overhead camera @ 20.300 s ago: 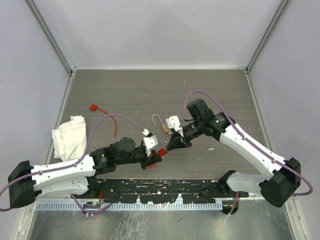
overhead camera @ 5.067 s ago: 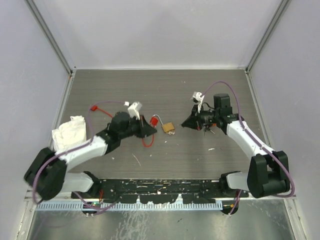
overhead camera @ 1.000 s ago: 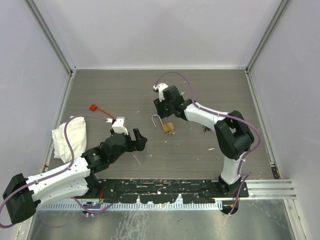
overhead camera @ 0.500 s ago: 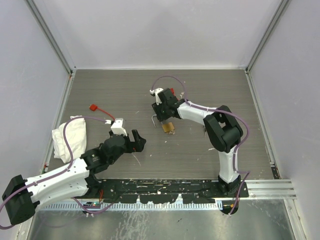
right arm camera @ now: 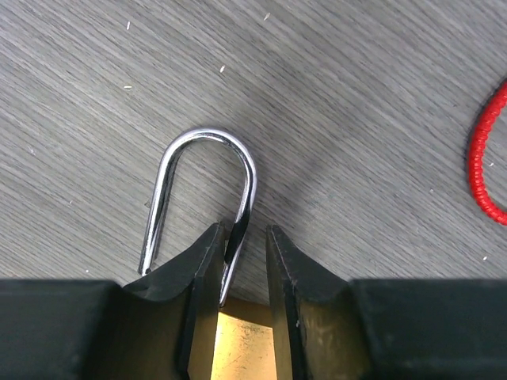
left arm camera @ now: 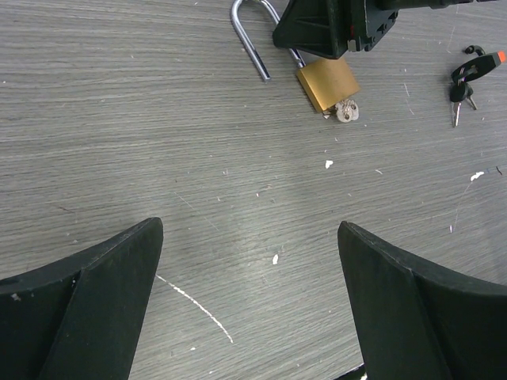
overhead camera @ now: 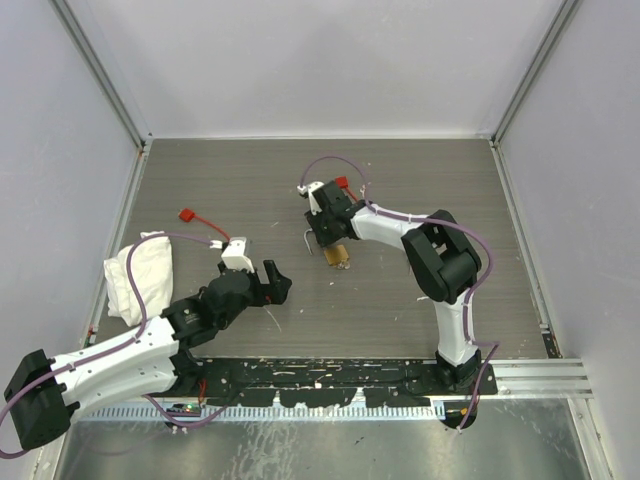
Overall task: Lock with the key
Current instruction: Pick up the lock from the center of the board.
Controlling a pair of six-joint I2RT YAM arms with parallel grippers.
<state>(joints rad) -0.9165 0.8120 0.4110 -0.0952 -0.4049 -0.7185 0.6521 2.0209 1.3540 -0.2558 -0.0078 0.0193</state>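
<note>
A brass padlock (overhead camera: 335, 255) lies mid-table with its silver shackle (right arm camera: 207, 134) swung open. A small silver key (left arm camera: 346, 111) sticks out of its bottom end. My right gripper (right arm camera: 242, 233) hangs over the padlock's top, its jaws narrowed around one shackle leg. That leg touches the left finger (right arm camera: 202, 253), and a gap shows at the right finger. The key bunch (left arm camera: 462, 79), with dark heads and an orange tag, lies apart to the right. My left gripper (left arm camera: 249, 228) stands wide open over bare table, nearer the front than the padlock (left arm camera: 326, 83).
A crumpled white cloth (overhead camera: 138, 275) lies at the left edge, and a red cable tie (overhead camera: 190, 214) lies behind it. A red cord (right arm camera: 479, 166) curves just right of the shackle. Grey walls close in the table on three sides.
The right gripper has moved down over the padlock's top, and its jaws have opened a little around the shackle leg. The left arm has moved aside and opened wide.
</note>
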